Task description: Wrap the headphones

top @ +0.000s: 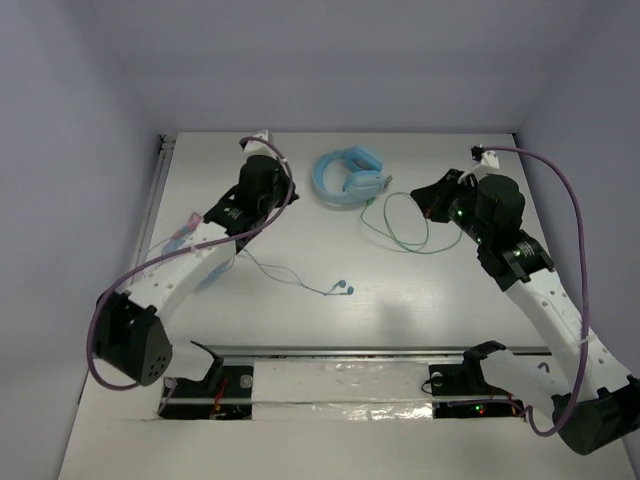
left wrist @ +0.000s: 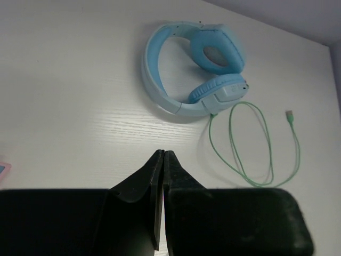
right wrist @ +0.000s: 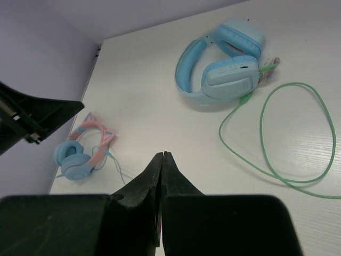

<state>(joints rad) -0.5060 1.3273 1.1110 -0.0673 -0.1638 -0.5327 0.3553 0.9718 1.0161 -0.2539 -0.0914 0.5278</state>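
Top external shows the headphones (top: pixel 350 178) near the table's (top: pixel 440 300) far edge, between both arms' jaws, each pressed together, empty.

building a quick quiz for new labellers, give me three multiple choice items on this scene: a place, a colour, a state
1. Where does the cable lie? A wound round the headband; B in loose loops on the table beside the headphones; C hanging off the edge.
2. What colour is the cable? A green; B pink; C black.
3. How is the left gripper? A wide open; B shut on the cable; C shut, holding nothing.
1 B: its loops lie flat beside the headphones. 2 A: pale green in both wrist views. 3 C: its fingers meet with nothing between.
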